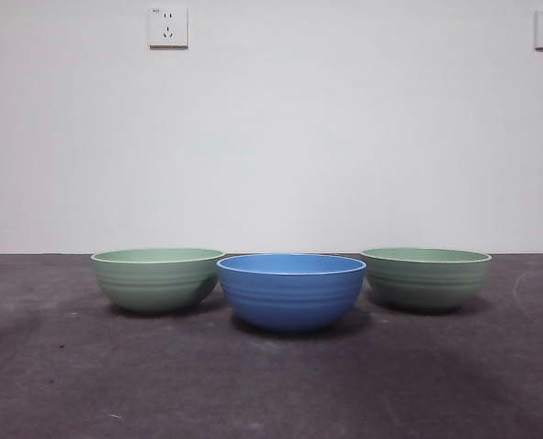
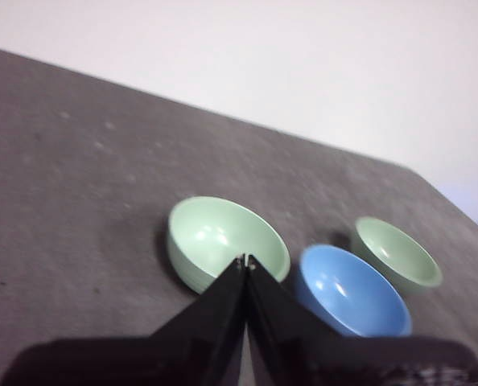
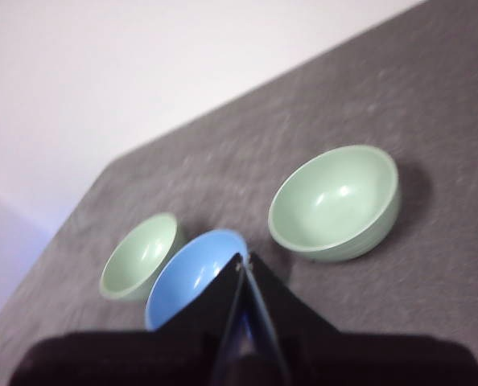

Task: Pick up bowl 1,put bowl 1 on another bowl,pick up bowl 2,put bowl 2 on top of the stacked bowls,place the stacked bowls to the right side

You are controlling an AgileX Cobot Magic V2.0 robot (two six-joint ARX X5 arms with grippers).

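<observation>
Waiting above the desk (image 1: 61, 384), both tools are clenched and hold nothing.
Blue bowl (image 1: 292, 291) sits just beyond the right tool (image 3: 244, 261); a green bowl (image 2: 223, 241) lies beyond the left tool (image 2: 245, 261), the other green bowl (image 1: 425, 276) apart.

I am seeing a blue bowl (image 1: 292, 291) with faint horizontal ribs, and two pale green ribbed bowls showing lighter rims, one at nine o'clock (image 1: 158, 278) and one at three o'clock (image 1: 426, 276). The table (image 1: 271, 384) is looking dark grey and mottled, the wall (image 1: 345, 128) white.
</observation>
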